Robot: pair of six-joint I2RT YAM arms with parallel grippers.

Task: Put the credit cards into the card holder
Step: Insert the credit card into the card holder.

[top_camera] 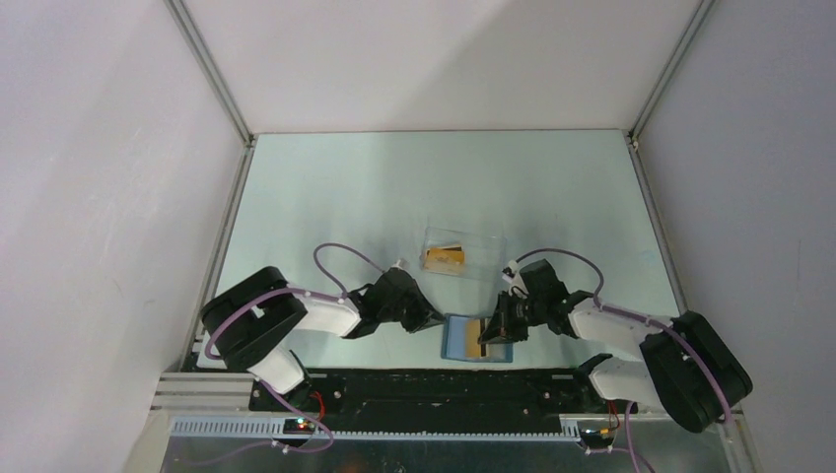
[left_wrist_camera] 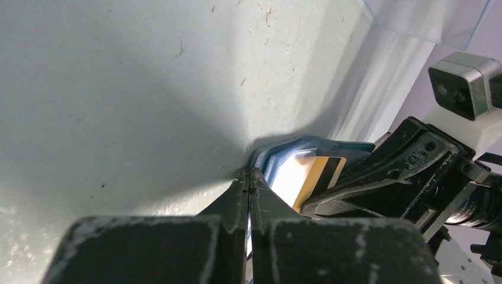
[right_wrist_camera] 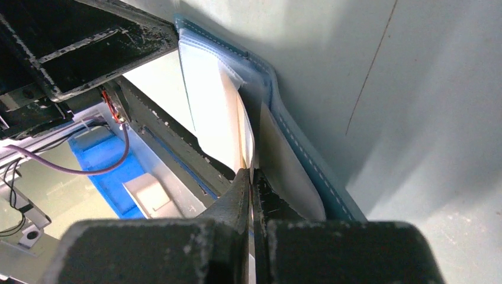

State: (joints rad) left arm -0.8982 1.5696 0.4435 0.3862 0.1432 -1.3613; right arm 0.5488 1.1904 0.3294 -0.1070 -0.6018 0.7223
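Left jaws pinch card holder [top_camera: 457, 341] at 9 o'clock edge, on bench [top_camera: 345, 197]; right jaws pinch orange credit card [left_wrist_camera: 319, 173] from 3 o'clock.

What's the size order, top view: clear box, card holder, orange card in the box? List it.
1. clear box and card holder: look alike, unranked.
2. orange card in the box: smallest.
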